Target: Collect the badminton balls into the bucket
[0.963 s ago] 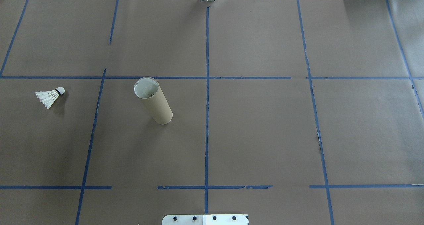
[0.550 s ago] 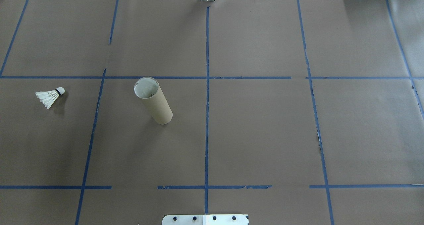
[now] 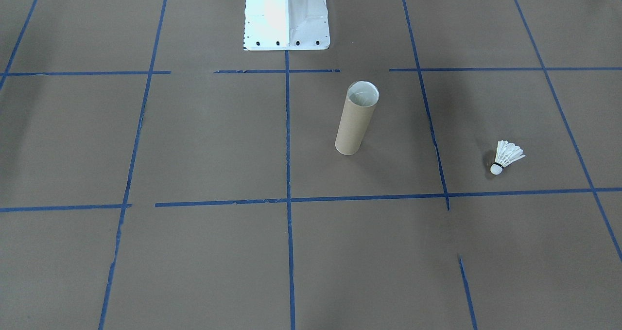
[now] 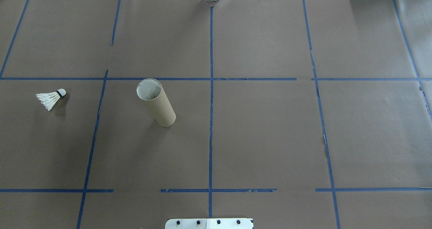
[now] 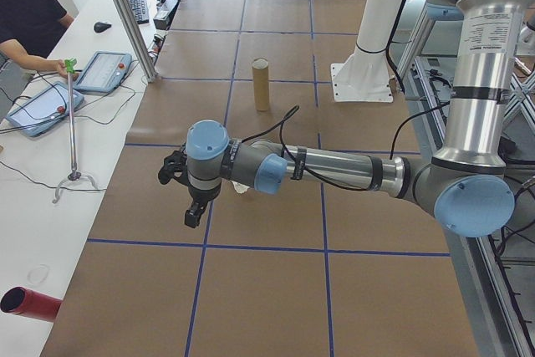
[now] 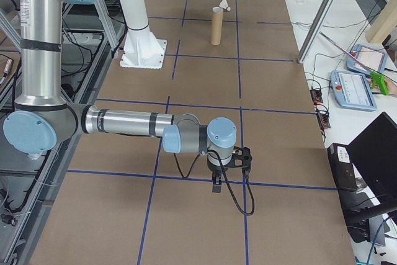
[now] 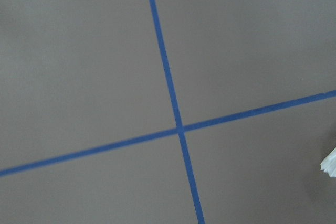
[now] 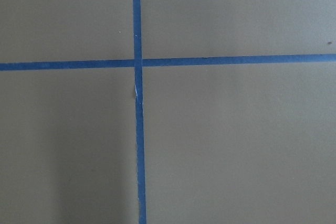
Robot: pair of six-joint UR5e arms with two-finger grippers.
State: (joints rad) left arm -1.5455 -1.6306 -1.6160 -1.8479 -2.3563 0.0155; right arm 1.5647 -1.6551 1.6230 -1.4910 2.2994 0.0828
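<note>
Shuttlecock (image 4: 51,98) lies on its side on the brown table cover (image 4: 263,138), cork tip toward the cardboard tube (image 4: 156,103), well apart from it across a blue tape line (image 4: 95,127). Tube stands upright, mouth open, pale inside. Left gripper (image 5: 185,198) hangs over the table near the shuttlecock; right gripper (image 6: 227,169) hangs at the opposite end. Both appear only in side views: cannot tell whether either claw is open or closed. White base plate (image 3: 286,26) stands behind the tube.
</note>
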